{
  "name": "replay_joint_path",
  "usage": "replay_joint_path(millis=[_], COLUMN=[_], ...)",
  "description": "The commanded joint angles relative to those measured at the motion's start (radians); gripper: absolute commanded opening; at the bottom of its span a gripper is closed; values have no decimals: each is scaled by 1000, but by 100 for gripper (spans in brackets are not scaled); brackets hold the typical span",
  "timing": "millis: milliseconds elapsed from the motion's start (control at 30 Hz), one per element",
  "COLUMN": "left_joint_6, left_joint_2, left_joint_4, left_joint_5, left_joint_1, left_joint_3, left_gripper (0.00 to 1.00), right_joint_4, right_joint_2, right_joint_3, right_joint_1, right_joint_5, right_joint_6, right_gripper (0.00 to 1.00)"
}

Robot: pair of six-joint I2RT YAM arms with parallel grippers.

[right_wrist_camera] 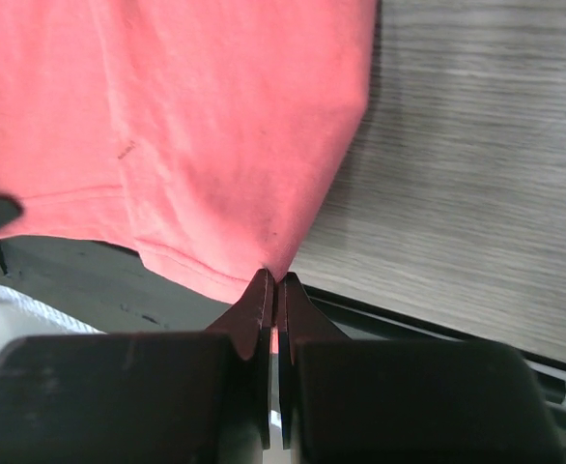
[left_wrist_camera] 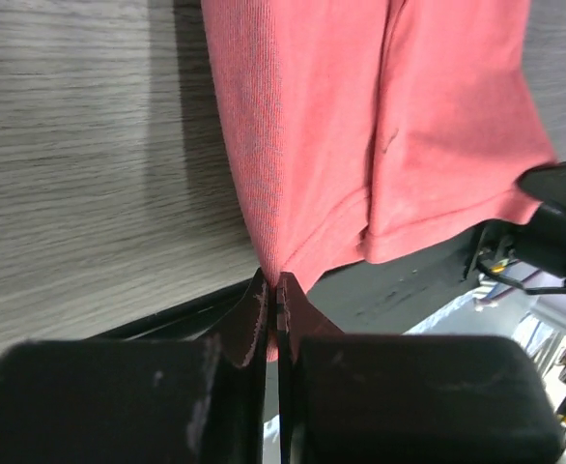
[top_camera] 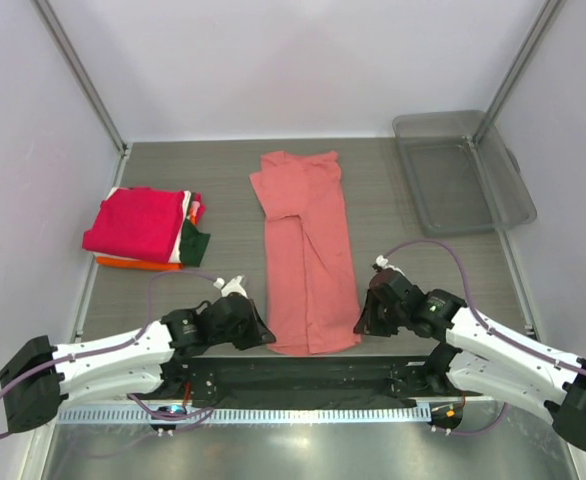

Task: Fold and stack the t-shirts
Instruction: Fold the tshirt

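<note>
A salmon-pink t-shirt (top_camera: 308, 255) lies folded lengthwise into a long strip down the middle of the table, its hem at the near edge. My left gripper (top_camera: 265, 338) is shut on the hem's near left corner (left_wrist_camera: 273, 263). My right gripper (top_camera: 359, 325) is shut on the hem's near right corner (right_wrist_camera: 275, 261). A stack of folded t-shirts (top_camera: 145, 228) sits at the left: magenta-red on top, with orange, white and dark green edges showing below.
A clear grey plastic bin (top_camera: 460, 170) stands at the back right. A black strip (top_camera: 303, 375) runs along the table's near edge under the arms. Grey walls with metal posts close in both sides.
</note>
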Motion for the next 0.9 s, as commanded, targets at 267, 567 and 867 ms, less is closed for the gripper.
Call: replay_joint_path(millis=[267,567,867], left_joint_6=[62,203,232], left_joint_2=[-45,195,545], left_joint_4=[-70,33,110], left_joint_5=[14,174,217], left_joint_1=[150,504,659], left_joint_3=[117,337,592], left_gripper=[0,0,0], right_joint_4=[-43,115,181], right_joint_2=[100,389,822], right_joint_3=[224,483,766], right_joint_1=[-42,-376,-496], right_joint_5=[178,-46,-156], right_joint_6=[-129,-327,-352], right_gripper=[1,1,1])
